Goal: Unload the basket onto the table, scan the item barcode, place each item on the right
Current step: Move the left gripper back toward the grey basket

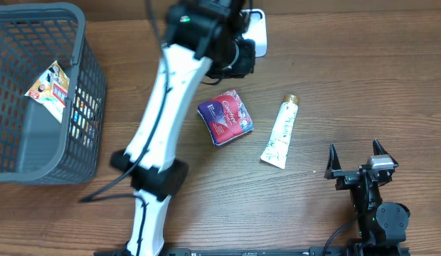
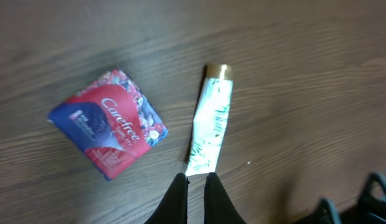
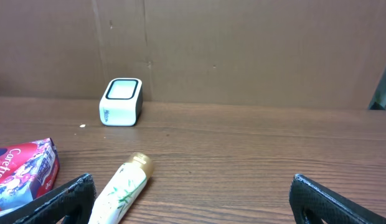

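A red and blue Carefree packet (image 1: pixel 225 117) (image 2: pixel 109 124) (image 3: pixel 22 171) lies flat mid-table. Just right of it lies a white tube with a gold cap (image 1: pixel 281 131) (image 2: pixel 210 124) (image 3: pixel 121 190). The white barcode scanner (image 1: pixel 257 32) (image 3: pixel 121 101) stands at the back edge. My left arm (image 1: pixel 206 43) is raised over the back of the table beside the scanner. Its gripper (image 2: pixel 196 182) is shut with nothing between the fingers, high above the tube's flat end. My right gripper (image 1: pixel 357 153) (image 3: pixel 193 190) rests open at the front right, apart from the tube.
A grey plastic basket (image 1: pixel 85 85) stands at the far left with a small snack packet (image 1: pixel 50 89) inside. A brown cardboard wall (image 3: pixel 243 50) rises behind the scanner.
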You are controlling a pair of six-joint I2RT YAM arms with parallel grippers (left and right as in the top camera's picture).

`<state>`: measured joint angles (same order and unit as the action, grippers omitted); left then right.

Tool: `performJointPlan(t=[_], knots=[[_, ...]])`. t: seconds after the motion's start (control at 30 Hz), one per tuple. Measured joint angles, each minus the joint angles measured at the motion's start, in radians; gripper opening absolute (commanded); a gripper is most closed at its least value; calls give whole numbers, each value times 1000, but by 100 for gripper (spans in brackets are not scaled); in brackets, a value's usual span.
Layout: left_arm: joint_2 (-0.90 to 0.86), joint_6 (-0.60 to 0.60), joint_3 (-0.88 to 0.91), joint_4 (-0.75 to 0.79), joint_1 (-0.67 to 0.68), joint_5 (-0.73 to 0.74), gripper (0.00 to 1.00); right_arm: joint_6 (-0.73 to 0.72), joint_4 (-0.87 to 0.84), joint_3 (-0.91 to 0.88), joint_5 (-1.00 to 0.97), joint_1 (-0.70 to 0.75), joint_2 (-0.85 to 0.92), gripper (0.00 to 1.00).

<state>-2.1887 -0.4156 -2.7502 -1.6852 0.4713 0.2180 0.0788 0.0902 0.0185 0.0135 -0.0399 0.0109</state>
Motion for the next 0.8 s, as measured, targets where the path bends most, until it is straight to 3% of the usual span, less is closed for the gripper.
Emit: performJointPlan(t=[0.3,0.53,0.63,0.8], knots=[[208,2,-8,-2,0,-100,40,0,0,0,0,0,0,100],[330,2,-8,-2,-53,-165,92,0,0,0,0,0,0,100],[369,3,-8,-2,-121,-177,100,0,0,0,0,0,0,100],[413,3,-8,-2,-262,-187,100,0,0,0,0,0,0,100]])
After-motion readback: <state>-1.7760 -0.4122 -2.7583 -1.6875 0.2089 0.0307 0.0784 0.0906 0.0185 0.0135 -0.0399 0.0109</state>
